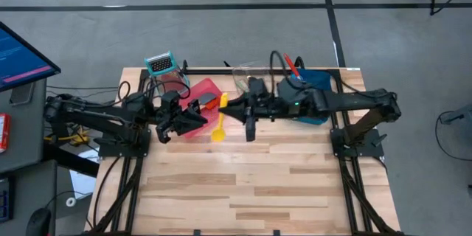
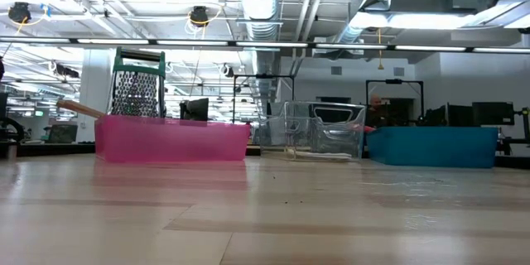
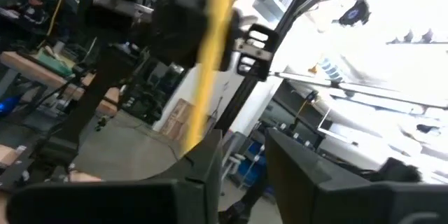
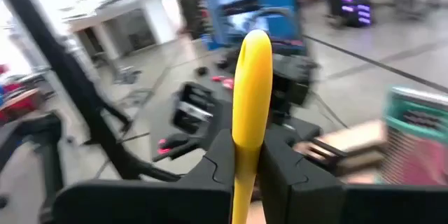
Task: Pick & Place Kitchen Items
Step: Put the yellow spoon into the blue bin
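A yellow spoon [image 1: 220, 122] hangs in the air over the middle of the table, with my right gripper [image 1: 227, 108] shut on it; this gripper reaches in level from the right. My left gripper [image 1: 193, 112] faces it from the left, above the red tray [image 1: 205, 88]. In the left wrist view its fingers [image 3: 203, 161] stand apart. The spoon's handle [image 3: 206, 63] runs down to one fingertip. The low view shows neither gripper nor the spoon. My right gripper pinches the spoon's handle [image 4: 245, 122] between its two fingers, which lie across it and come level from the table's right. The handle's free end [image 4: 255, 45] sticks out past the fingers. The bowl [image 1: 218, 134] points toward the near edge, clear of the table. My left gripper: I cannot tell whether one fingertip touches the handle.
At the far side stand a box grater [image 1: 161, 65], a clear tray [image 1: 247, 77] and a blue tray [image 1: 317, 88] holding a red utensil [image 1: 292, 65]. An orange utensil [image 1: 210, 103] lies in the red tray. Bare wood stretches toward the near edge [image 1: 243, 192].
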You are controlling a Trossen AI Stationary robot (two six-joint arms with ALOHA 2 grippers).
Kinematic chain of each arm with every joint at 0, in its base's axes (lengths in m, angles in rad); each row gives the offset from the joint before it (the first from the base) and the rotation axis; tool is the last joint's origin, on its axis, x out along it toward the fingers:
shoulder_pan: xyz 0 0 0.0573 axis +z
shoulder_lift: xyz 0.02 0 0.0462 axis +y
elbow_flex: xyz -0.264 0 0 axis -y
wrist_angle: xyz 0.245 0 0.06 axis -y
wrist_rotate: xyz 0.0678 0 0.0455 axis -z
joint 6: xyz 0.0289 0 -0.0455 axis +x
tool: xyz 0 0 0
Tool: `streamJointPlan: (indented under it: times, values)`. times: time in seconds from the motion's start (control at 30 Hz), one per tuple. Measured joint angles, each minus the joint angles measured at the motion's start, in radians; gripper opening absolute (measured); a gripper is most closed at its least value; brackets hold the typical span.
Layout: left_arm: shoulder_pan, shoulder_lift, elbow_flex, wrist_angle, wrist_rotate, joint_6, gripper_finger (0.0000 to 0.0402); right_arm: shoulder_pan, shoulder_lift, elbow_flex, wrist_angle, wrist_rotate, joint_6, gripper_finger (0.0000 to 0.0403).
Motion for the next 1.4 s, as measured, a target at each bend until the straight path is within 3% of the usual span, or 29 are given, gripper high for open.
streamJointPlan:
  times: [0.37,0.53,0.77,0.9,1.23,1.4]
  values:
    - [0.000,-0.077,0.001,-0.004,0.024,-0.089,0.0108,0.062,-0.187,0.000,-0.502,0.506,0.255,0.0025]
    - [0.000,-0.095,0.001,-0.008,0.023,-0.081,0.0108,0.044,-0.221,0.000,-0.762,0.646,0.415,0.0025]
    - [0.026,-0.096,0.001,-0.011,0.023,-0.082,0.0108,-0.045,-0.183,-0.001,-1.075,0.644,0.673,0.0025]
    - [0.045,-0.096,0.001,-0.011,0.023,-0.082,0.0108,-0.117,-0.153,0.000,-1.192,0.570,0.737,0.0025]
    - [0.057,-0.096,0.001,-0.011,0.019,-0.085,0.0108,-0.254,-0.040,-0.001,-1.395,0.516,0.704,0.0032]
    - [0.057,-0.096,0.001,-0.010,0.019,-0.085,0.0108,-0.295,0.007,0.001,-1.396,0.520,0.630,0.0027]
